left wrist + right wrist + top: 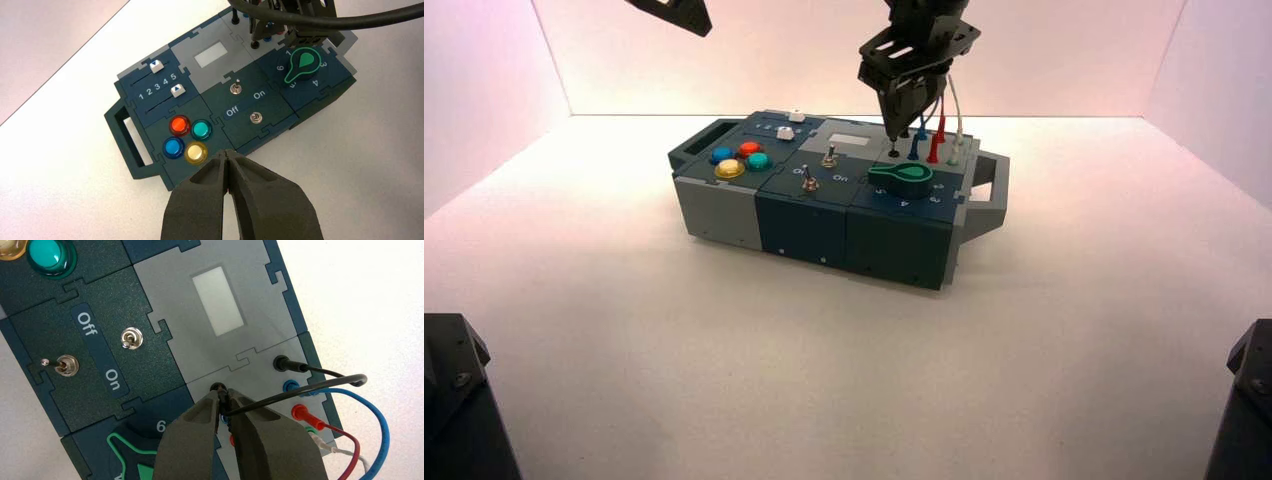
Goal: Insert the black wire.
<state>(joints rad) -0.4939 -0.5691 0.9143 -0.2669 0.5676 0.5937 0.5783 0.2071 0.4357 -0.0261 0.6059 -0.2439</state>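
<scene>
Right fingers point(204, 410) pinch black wire point(300, 393) | plug upright, tip down at socket point(217, 386) | left gripper point(226, 152) left

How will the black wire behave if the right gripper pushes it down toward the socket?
The black wire will probably flex above the grip, since it arches freely from the right gripper. Its far plug likely stays put, being seated in the box's light grey panel.
</scene>
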